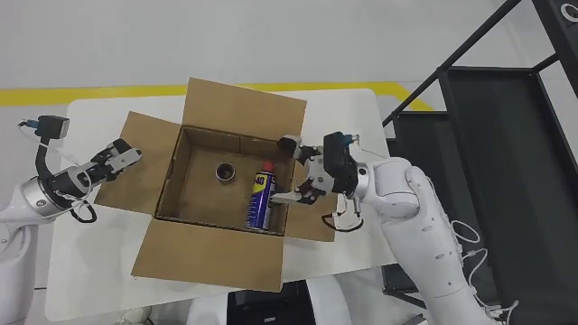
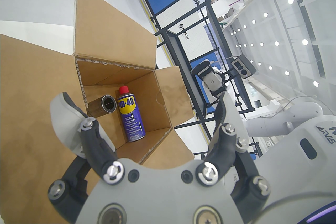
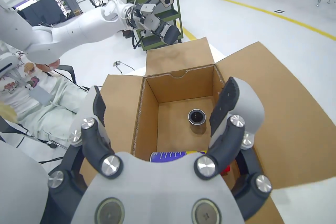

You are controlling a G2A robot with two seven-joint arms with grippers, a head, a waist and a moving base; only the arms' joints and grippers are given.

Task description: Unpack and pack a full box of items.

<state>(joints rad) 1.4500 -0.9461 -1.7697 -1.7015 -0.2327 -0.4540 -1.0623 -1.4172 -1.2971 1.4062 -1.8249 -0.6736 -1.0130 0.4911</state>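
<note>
Near the left edge of the white tabletop (image 1: 90, 262), the left gripper (image 1: 125, 156) hangs over the outer end of the left flap of the box (image 1: 194, 203). In its wrist view the left gripper (image 2: 141, 104) has its fingers (image 2: 65, 117) spread wide with nothing between them, and it looks down the flap into the box (image 2: 110, 33).

The cardboard box sits in the middle of the tabletop with all four flaps folded out. The far flap rises toward the far edge and the near flap reaches the near edge.

On the box floor, left of centre, a short dark tube (image 1: 225, 172) stands with its open end up. The tube (image 3: 197, 120) is apart from every wall. Just right of it is a blue and yellow spray can (image 1: 262, 197) with a red cap, close to the right wall. The can (image 2: 130, 117) lies on its side.

The right gripper (image 1: 302, 190) sits at the right wall of the box, just above the rim and beside the can. In its wrist view the right gripper (image 3: 162, 89) is also wide open and empty, its fingers (image 3: 246, 104) framing the tube below.

A black rack (image 1: 488, 144) stands on the floor past the right edge of the tabletop.
</note>
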